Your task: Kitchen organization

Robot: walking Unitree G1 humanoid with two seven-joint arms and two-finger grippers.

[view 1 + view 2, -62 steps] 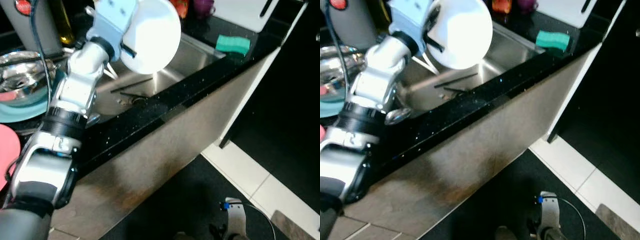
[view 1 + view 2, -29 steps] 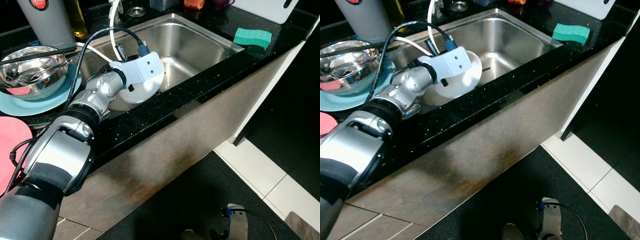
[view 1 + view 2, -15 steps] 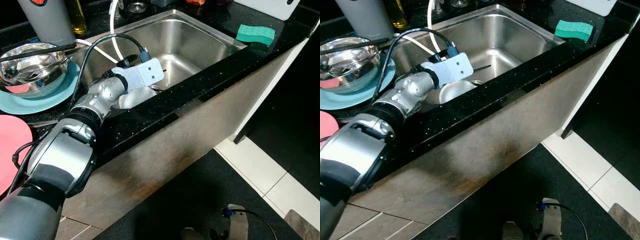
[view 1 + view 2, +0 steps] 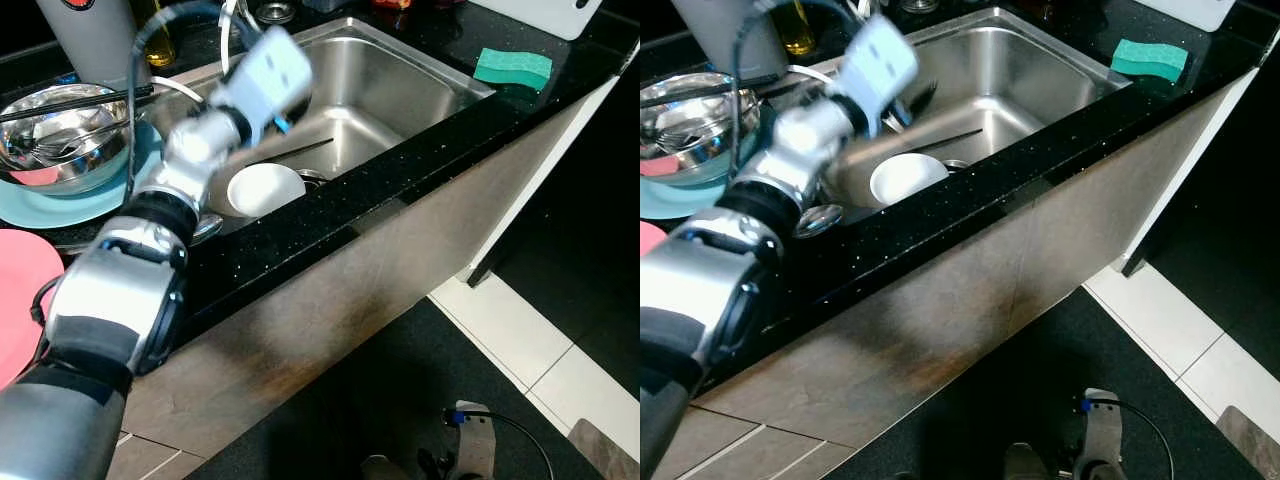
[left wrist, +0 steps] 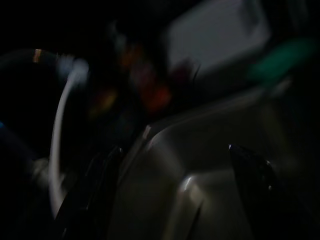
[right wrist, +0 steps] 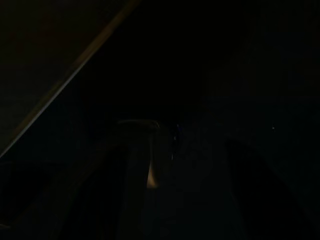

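Observation:
A white bowl lies on the bottom of the steel sink, near its front left corner. My left gripper hangs blurred in the air above and behind the bowl, clear of it. In the left wrist view its two black fingers stand wide apart, open, with only the sink basin between them. A thin black utensil rests in the sink just behind the bowl. My right arm hangs idle low by the floor, and the right wrist view is very dark.
A steel bowl with cutlery sits on a teal plate left of the sink, and a pink plate lies nearer me. A green sponge lies on the black counter at the right. A grey canister stands behind.
My left gripper lowered the white bowl into the sink, let go of it, and has risen up and back. The bowl now lies in the sink.

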